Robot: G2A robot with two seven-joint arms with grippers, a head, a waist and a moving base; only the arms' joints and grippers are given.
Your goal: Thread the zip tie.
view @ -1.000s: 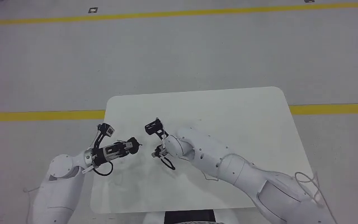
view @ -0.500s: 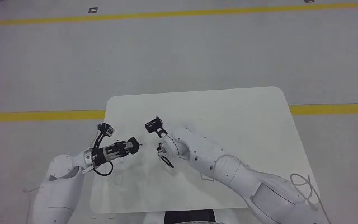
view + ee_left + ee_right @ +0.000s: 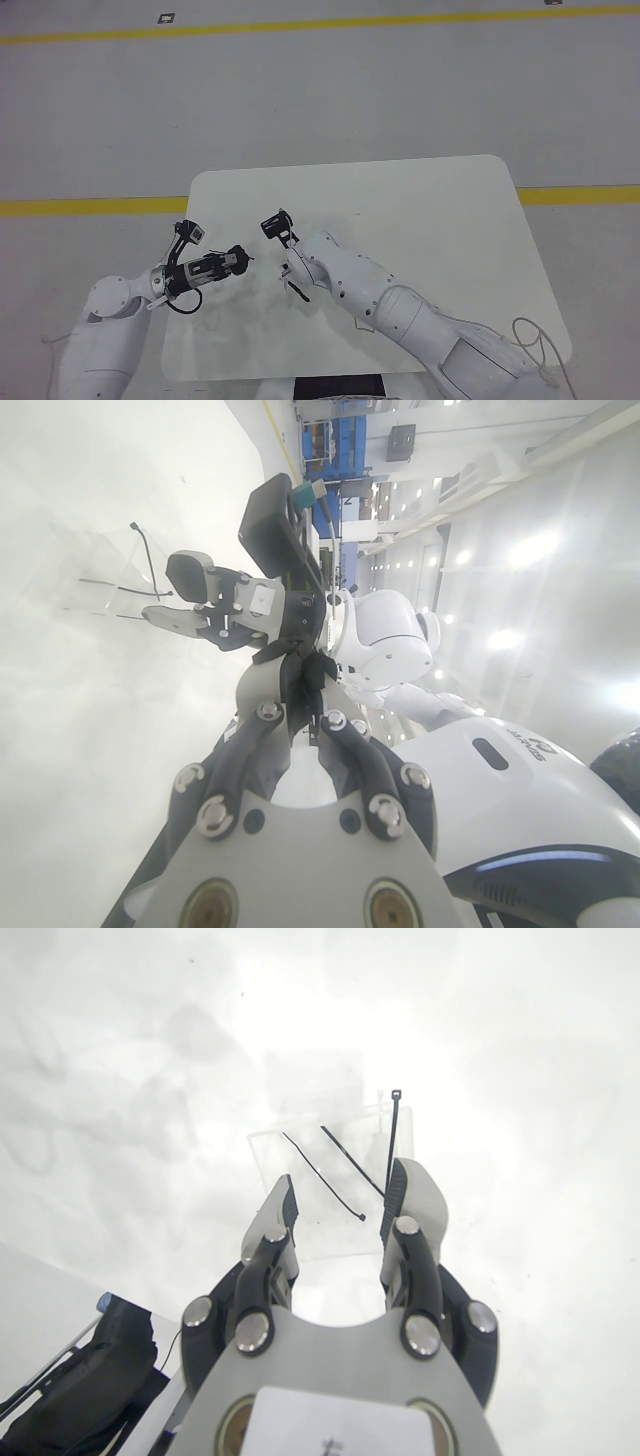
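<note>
We see the right end effector (image 3: 342, 1175) low over a clear flat plastic sheet (image 3: 325, 1240) on the white rounded table (image 3: 450, 200), its 2 fingers half spread and pinching nothing. 3 thin black plastic zip ties lie on that sheet, just ahead of it. The first zip tie (image 3: 322, 1174) slants across the gap between the fingers, its small head nearest the end effector. The second zip tie (image 3: 353, 1161) runs alongside it and ends at one finger's ribbed pad (image 3: 390, 1193); we cannot tell whether they touch. The third zip tie (image 3: 392, 1133) passes that same fingertip, its head beyond the sheet's far edge. The left end effector (image 3: 240, 259) sits near the table's left edge, apart from the sheet, facing the right one. It is pressed together.
</note>
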